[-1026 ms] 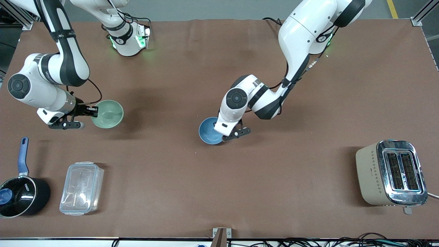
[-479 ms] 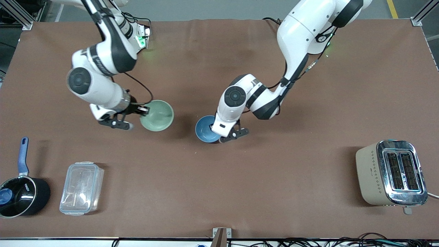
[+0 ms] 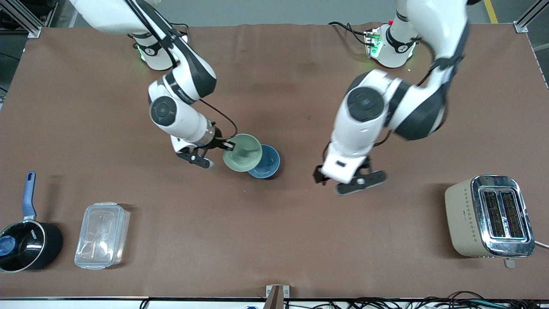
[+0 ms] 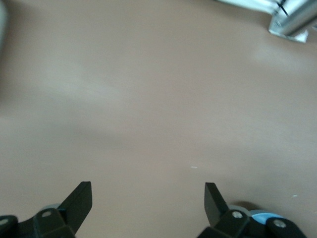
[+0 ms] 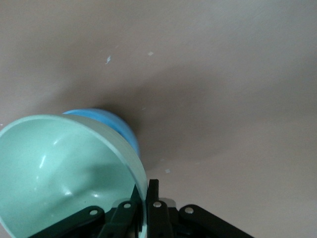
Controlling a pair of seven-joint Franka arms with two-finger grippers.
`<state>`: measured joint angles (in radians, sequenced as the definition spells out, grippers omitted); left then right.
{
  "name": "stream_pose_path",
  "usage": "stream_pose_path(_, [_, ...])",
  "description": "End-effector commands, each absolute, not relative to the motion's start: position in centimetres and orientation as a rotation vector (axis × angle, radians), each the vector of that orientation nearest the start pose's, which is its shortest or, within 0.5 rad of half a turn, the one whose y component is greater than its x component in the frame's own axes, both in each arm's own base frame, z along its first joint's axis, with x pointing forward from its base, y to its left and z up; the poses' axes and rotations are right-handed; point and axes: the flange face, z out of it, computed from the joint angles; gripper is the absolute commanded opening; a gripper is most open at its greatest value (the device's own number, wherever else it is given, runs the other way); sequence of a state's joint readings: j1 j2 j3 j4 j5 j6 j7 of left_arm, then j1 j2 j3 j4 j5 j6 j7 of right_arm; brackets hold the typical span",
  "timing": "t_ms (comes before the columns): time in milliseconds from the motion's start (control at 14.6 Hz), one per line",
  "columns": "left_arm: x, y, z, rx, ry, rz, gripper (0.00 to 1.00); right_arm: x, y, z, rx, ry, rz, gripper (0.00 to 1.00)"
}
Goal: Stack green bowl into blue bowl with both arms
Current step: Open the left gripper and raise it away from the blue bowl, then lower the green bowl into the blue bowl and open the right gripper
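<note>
Front view: a brown worktop [image 3: 300, 240] seen from above, with two white robot arms reaching in from the top edge. The right hand [image 3: 224, 145] grips the green bowl [image 3: 242, 152] by its rim, fingers pinched closed on the edge. The bowl is held tilted in the air, overlapping the blue bowl [image 3: 266, 162], which sits on the worktop near the middle. The left hand [image 3: 349, 179] hangs over bare worktop toward the left arm's end from the bowls, holding nothing. A black saucepan [image 3: 26, 242], a clear plastic box [image 3: 102, 235] and a toaster [image 3: 489, 216] stand along the edge nearest the camera, well apart from the bowls.

Left wrist view: two black fingertips [image 4: 79, 201] spread wide apart over plain brown worktop, with nothing between them.

Right wrist view: the green bowl [image 5: 59, 173] fills the corner, pale mint, smooth and shiny with bright highlights inside. Its thin rim runs between the closed fingers [image 5: 153, 206]. A sliver of the blue bowl [image 5: 116, 126], sky blue, shows past it.

Both bowls look rigid, light and slick, probably ceramic or hard plastic, so they could slip or chip. The rim seems the only workable place to grip. A gentle, level lowering would likely seat the green bowl well.
</note>
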<state>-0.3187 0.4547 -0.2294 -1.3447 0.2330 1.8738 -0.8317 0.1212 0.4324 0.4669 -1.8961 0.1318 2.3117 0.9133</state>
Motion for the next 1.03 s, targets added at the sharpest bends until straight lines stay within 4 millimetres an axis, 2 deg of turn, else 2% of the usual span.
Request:
stream_pose_path(0, [61.3, -26.1, 53.1, -3.02, -0.188, -0.201, 1.0, 54.6, 35.7, 29.3, -2.807, 0.709, 0.267, 0.0])
stream_pose_path(137, [60.7, -22.2, 56.5, -3.009, -0.107, -0.178, 1.0, 54.1, 36.9, 28.5, -2.812, 0.709, 0.25, 0.0])
stream_pose_path(274, [60.4, -18.2, 58.8, -3.047, -0.003, -0.128, 1.0, 54.0, 37.1, 27.7, -2.823, 0.705, 0.247, 0.0])
stream_pose_path(410, [59.5, -15.4, 60.3, -3.097, 0.109, -0.055, 1.0, 54.0, 37.2, 27.1, -2.815, 0.707, 0.246, 0.0])
stream_pose_path(479, [59.2, -14.1, 61.0, -3.111, 0.102, -0.043, 1.0, 54.0, 37.2, 26.7, -2.815, 0.707, 0.248, 0.0])
stream_pose_path(752, [57.1, -13.7, 62.5, -3.119, 0.099, -0.034, 1.0, 53.1, 37.9, 26.1, -2.832, 0.691, 0.259, 0.01])
stream_pose_path(957, [56.7, -13.7, 62.8, -3.117, 0.104, -0.039, 1.0, 53.0, 38.0, 26.0, -2.841, 0.69, 0.249, 0.01])
